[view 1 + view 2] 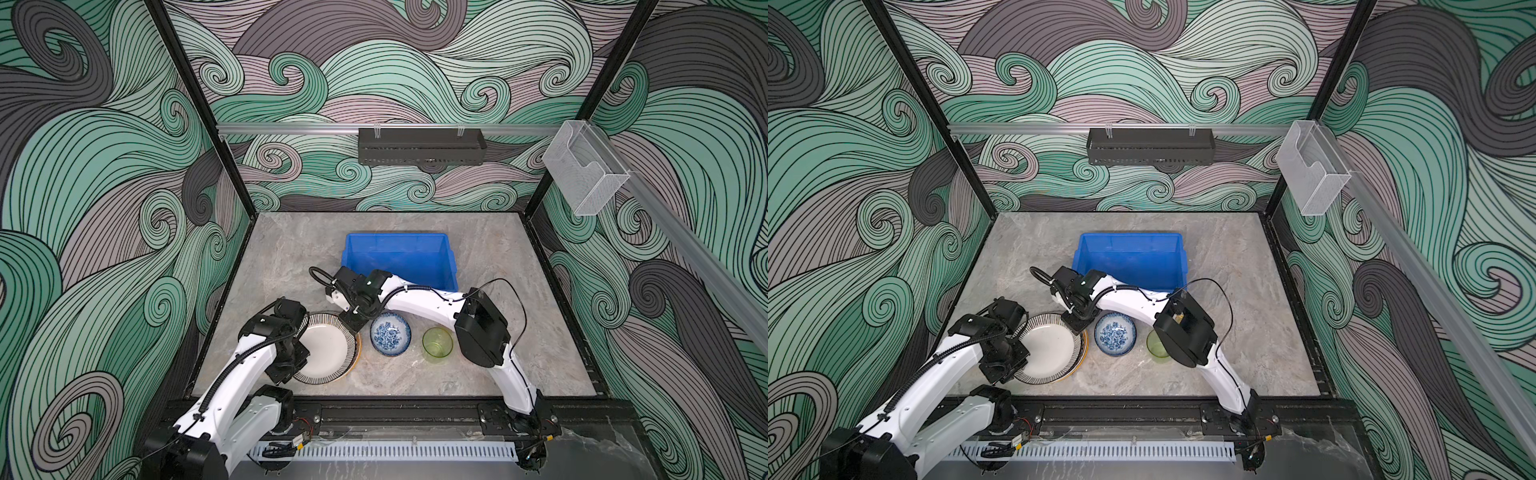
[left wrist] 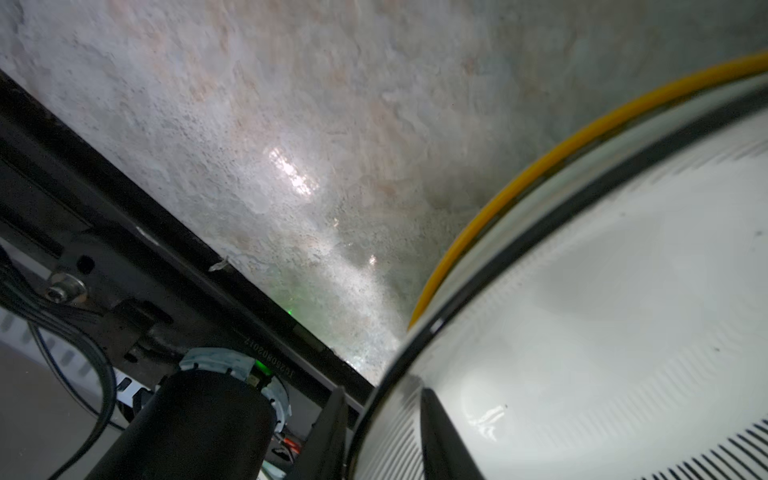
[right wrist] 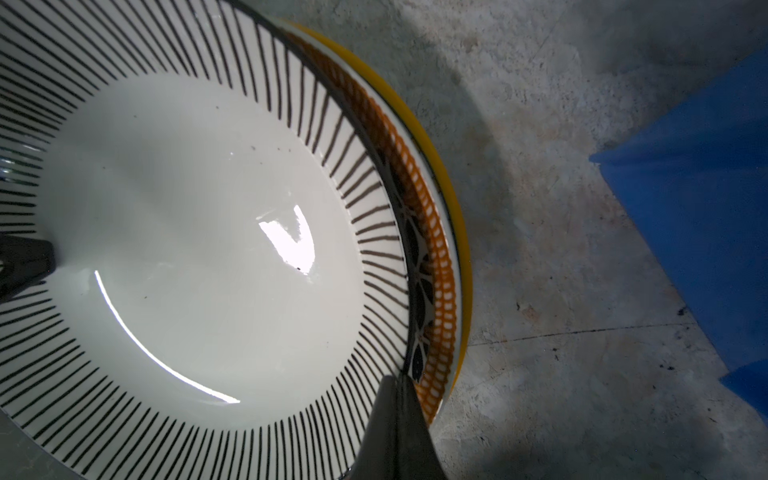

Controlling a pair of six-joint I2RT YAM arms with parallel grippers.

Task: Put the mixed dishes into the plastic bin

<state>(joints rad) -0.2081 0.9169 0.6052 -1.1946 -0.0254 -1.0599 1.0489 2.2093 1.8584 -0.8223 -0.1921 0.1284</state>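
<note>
The left gripper [image 2: 381, 395] straddles the left rim of the striped plate [image 1: 326, 347]. One finger [image 2: 440, 440] lies on the white inside and the other sits outside the rim; whether they actually pinch it cannot be told. The right gripper [image 3: 395, 399] has its jaws pressed together, with its tip against the far-right rim of the same plate, on the side toward the blue-floral bowl [image 1: 390, 333]. The striped plate sits on top of a stack, slightly off-centre. A lower plate [image 3: 440, 266] peeks out on the right with black leaf shapes, an orange-brown lattice band and a yellow edge; how many plates lie beneath is unclear. Just right of the stack the bowl stands upright on the grey stone-look table [image 1: 519, 332]. Beyond it is the green cup [image 1: 437, 345], near the right arm's elbow. The blue plastic bin [image 1: 399, 237] rests farther back, behind the right forearm, apart from the dishes
</note>
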